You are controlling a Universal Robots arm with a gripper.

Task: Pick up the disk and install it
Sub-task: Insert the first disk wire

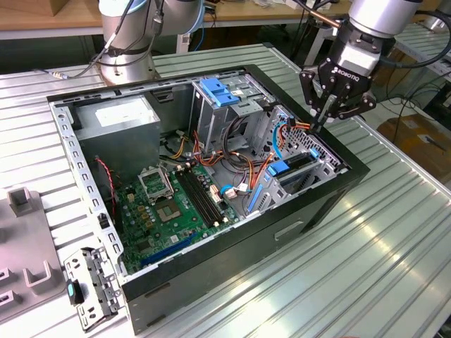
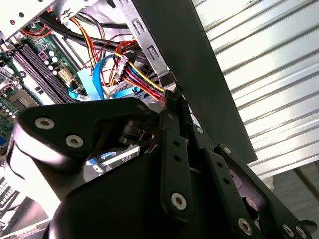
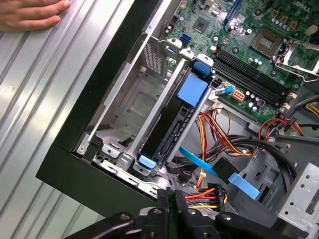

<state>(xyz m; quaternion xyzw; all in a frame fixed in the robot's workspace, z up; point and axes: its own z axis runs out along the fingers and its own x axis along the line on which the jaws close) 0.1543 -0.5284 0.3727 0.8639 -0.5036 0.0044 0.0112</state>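
Cables [image 3: 204,196] in red, yellow and orange bunched just below the hand [image 1: 318,121], which hung over the open computer case [image 1: 317,204] at the exterior view's right. Its jaws were nearly closed with something thin between them. The disk [image 3: 167,133] stood on edge in a slot of the metal drive cage [image 1: 322,151], with blue rails along its sides and a blue tab at its end, near the hand but apart from it. A green motherboard [image 1: 176,204] lay inside the case, which rested on a ribbed metal table [image 1: 394,246].
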